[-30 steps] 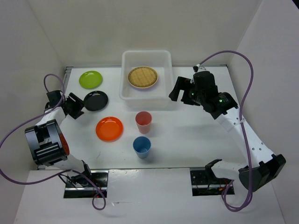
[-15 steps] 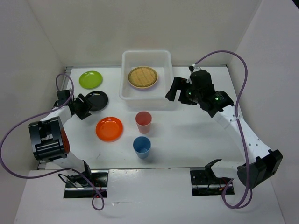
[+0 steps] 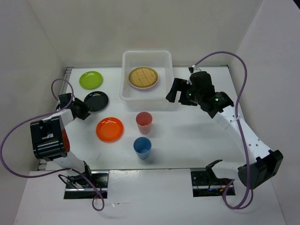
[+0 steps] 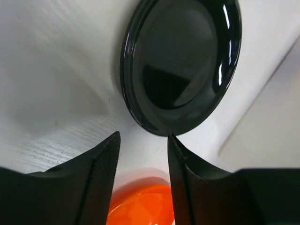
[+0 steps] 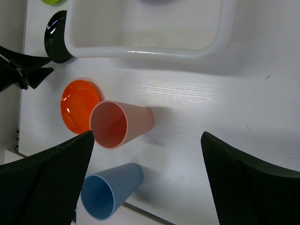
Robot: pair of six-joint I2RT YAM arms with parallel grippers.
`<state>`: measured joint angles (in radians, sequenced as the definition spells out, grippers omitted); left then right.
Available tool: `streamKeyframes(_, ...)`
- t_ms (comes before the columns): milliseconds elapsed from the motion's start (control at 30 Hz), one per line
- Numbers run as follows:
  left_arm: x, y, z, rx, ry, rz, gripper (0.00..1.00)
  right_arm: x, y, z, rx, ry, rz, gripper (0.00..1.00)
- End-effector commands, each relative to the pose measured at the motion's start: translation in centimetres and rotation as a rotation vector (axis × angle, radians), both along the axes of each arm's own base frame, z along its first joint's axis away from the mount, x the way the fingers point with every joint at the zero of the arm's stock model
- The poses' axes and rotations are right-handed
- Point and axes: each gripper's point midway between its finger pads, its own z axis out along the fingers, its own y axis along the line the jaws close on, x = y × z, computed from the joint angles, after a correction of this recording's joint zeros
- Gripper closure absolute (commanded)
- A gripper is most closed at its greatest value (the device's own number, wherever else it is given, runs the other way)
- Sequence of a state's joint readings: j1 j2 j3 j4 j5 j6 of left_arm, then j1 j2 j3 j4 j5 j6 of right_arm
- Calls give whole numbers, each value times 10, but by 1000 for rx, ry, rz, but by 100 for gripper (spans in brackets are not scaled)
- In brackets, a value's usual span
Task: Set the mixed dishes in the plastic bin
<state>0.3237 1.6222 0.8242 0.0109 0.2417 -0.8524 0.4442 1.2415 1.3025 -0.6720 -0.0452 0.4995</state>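
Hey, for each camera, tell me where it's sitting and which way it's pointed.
Top: above and behind, looking down on the table; left arm and right arm show.
Left wrist: low over the table, facing past the left claw at the black plate.
Right wrist: high up, looking down past the right claw at the bin and pink cup.
Shared: the orange plate shows in all three.

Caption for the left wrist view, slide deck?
Left end effector, jaws apart, poised at the rim of the black plate; orange plate at the frame's bottom edge.
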Motion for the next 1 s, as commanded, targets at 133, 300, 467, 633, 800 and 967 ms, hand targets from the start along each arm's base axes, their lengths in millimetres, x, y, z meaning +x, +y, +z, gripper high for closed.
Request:
streamKeyframes(133,17,17,2,2,-52,129,52,8,1,4,4,-35,7,1)
streamKeyframes(300,17,17,-13,-27,-35,167,52,11,-2,1,-5,-29,-10,1)
streamKeyframes(467,22,21,-15,-20,-32,175,52,12,-2,0,-9,-20,-10,1)
streamKeyframes(633,24,25,-16,-20,-29,203,52,13,-1,-3,-12,-12,-10,1)
streamKeyframes(800,27,27,-19,-21,-26,216,59,15,0,-3,-6,-9,-15,1)
streamKeyframes(967,27,27,-29,-31,-7,223,73,17,-1,1,-7,-19,-23,1)
